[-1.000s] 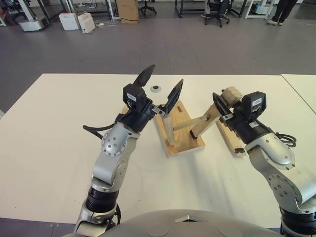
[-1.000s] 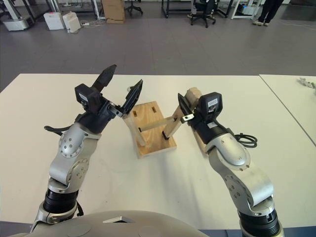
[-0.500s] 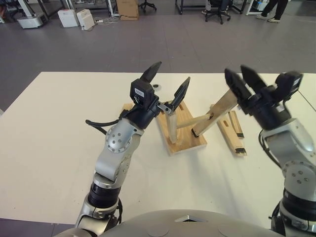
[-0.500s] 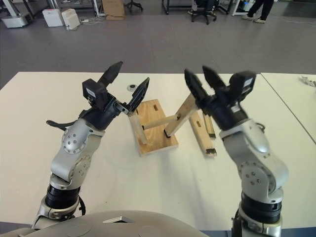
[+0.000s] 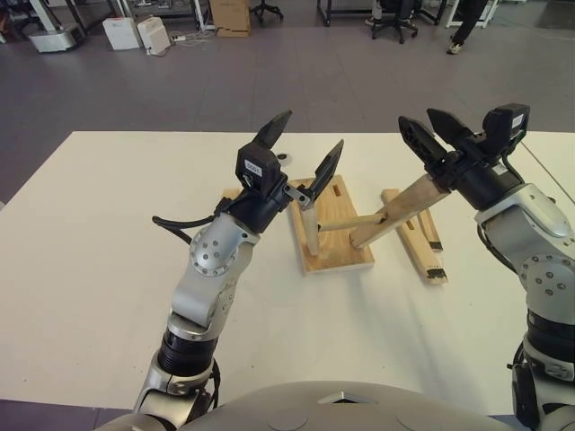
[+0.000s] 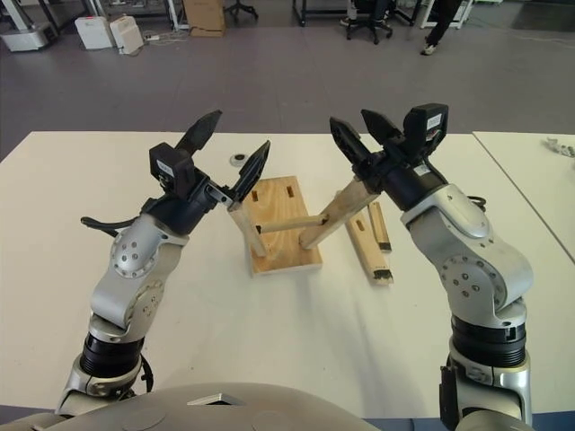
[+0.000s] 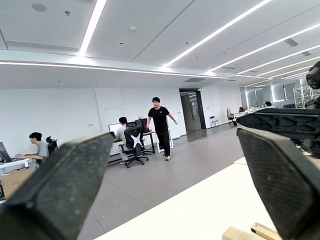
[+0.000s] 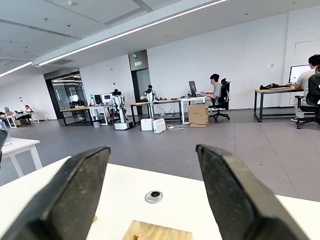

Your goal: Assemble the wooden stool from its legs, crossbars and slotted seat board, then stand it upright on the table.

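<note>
The slotted seat board (image 5: 334, 241) lies flat on the white table (image 5: 108, 224). One leg (image 5: 308, 232) stands upright on it. A crossbar (image 5: 346, 223) joins it to a second leg (image 5: 395, 211), which leans out to the right. My left gripper (image 5: 313, 131) is open just above the upright leg's top. My right gripper (image 5: 419, 118) is open above the leaning leg's upper end, holding nothing. The right wrist view has the right gripper (image 8: 150, 190) open over a wooden end (image 8: 157, 231).
A second pair of legs (image 5: 422, 244) lies flat on the table to the right of the seat board. A small round disc (image 5: 283, 160) sits behind the board. Another table's edge (image 5: 548, 166) is at the far right. Open floor lies beyond.
One second ago my right gripper was shut on the leaning leg's top; it has let go and risen above it, open. The left gripper has stayed open.
</note>
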You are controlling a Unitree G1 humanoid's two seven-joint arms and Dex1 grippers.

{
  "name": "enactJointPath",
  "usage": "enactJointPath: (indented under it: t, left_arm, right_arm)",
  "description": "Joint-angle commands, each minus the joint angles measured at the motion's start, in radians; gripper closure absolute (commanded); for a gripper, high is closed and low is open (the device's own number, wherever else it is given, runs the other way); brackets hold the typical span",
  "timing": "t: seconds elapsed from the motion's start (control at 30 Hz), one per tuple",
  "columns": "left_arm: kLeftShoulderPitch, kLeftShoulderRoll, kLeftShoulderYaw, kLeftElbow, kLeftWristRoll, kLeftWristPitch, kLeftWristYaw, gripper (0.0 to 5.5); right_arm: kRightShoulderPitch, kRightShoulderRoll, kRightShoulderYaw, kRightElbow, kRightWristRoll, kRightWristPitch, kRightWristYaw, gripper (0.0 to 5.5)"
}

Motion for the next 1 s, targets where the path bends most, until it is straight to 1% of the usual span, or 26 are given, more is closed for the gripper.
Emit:
enactJointPath:
  t: [0.03,0.13,0.2,0.23,0.27,0.3,0.37,0.4,0.47,0.5,0.53,0.6,0.63,0.67,0.7,0.73,0.8,0.83,0.9,0.97,1.0]
  left_arm:
    - [-0.005,0.002,-0.04,0.017,0.015,0.033,-0.027,1.02]
    - [-0.037,0.043,0.031,0.014,-0.002,0.038,-0.04,1.02]
    - [-0.109,0.065,0.139,-0.006,-0.073,0.065,-0.038,1.02]
    - [-0.145,0.065,0.188,-0.014,-0.12,0.083,-0.032,1.02]
    - [-0.174,0.059,0.234,-0.018,-0.181,0.102,-0.026,1.02]
    - [-0.19,0.052,0.277,-0.014,-0.241,0.115,-0.022,1.02]
    - [-0.188,0.062,0.345,-0.001,-0.329,0.136,-0.031,1.02]
    - [-0.16,0.091,0.373,0.02,-0.335,0.139,-0.051,1.02]
    - [-0.089,0.157,0.406,0.079,-0.296,0.127,-0.095,1.02]
    - [-0.051,0.197,0.416,0.126,-0.262,0.12,-0.117,1.02]
    - [-0.004,0.25,0.421,0.179,-0.209,0.106,-0.138,1.02]
    - [0.085,0.369,0.403,0.29,-0.093,0.093,-0.188,1.02]
    - [0.145,0.451,0.364,0.339,-0.03,0.126,-0.228,1.02]
    - [0.206,0.534,0.309,0.372,0.048,0.12,-0.28,1.02]
    - [0.269,0.601,0.266,0.362,0.088,0.12,-0.347,1.02]
    - [0.315,0.643,0.242,0.329,0.092,0.12,-0.407,1.02]
    - [0.367,0.687,0.236,0.229,0.034,0.132,-0.514,1.02]
    - [0.373,0.711,0.239,0.197,0.02,0.139,-0.554,1.02]
    - [0.358,0.757,0.243,0.179,0.033,0.137,-0.602,1.02]
    - [0.329,0.786,0.239,0.169,0.034,0.138,-0.643,1.02]
    - [0.312,0.795,0.219,0.162,0.042,0.139,-0.663,1.02]
  right_arm:
    - [0.044,0.034,0.082,0.042,0.059,0.153,-0.014,2.28]
    - [-0.062,0.006,-0.07,0.044,0.228,0.132,-0.04,2.28]
    - [-0.147,-0.023,-0.186,0.094,0.372,0.114,-0.051,2.28]
    - [-0.173,-0.038,-0.22,0.127,0.412,0.114,-0.05,2.28]
    - [-0.175,-0.065,-0.222,0.166,0.392,0.133,-0.029,2.28]
    - [-0.15,-0.098,-0.189,0.201,0.314,0.142,0.014,2.28]
    - [-0.101,-0.125,-0.115,0.276,0.19,0.15,0.083,2.28]
    - [-0.074,-0.134,-0.039,0.327,0.092,0.133,0.128,2.28]
    - [-0.026,-0.13,0.109,0.427,-0.076,0.09,0.237,2.28]
    - [0.001,-0.116,0.171,0.44,-0.126,0.074,0.299,2.28]
    - [0.032,-0.099,0.219,0.395,-0.136,0.065,0.371,2.28]
    - [0.102,-0.062,0.263,0.242,-0.088,0.074,0.464,2.28]
    - [0.139,-0.043,0.282,0.173,-0.061,0.084,0.489,2.28]
    - [0.176,-0.039,0.305,0.119,-0.057,0.087,0.513,2.28]
    - [0.212,-0.043,0.323,0.07,-0.059,0.086,0.538,2.28]
    - [0.236,-0.05,0.329,0.039,-0.061,0.088,0.554,2.28]
    - [0.232,-0.057,0.307,0.049,-0.099,0.07,0.56,2.28]
    - [0.189,-0.049,0.29,0.119,-0.153,0.043,0.539,2.28]
    - [0.046,-0.029,0.282,0.341,-0.317,-0.052,0.476,2.28]
    - [-0.133,0.014,0.314,0.632,-0.493,-0.181,0.426,2.28]
    - [-0.227,0.05,0.341,0.796,-0.573,-0.254,0.414,2.28]
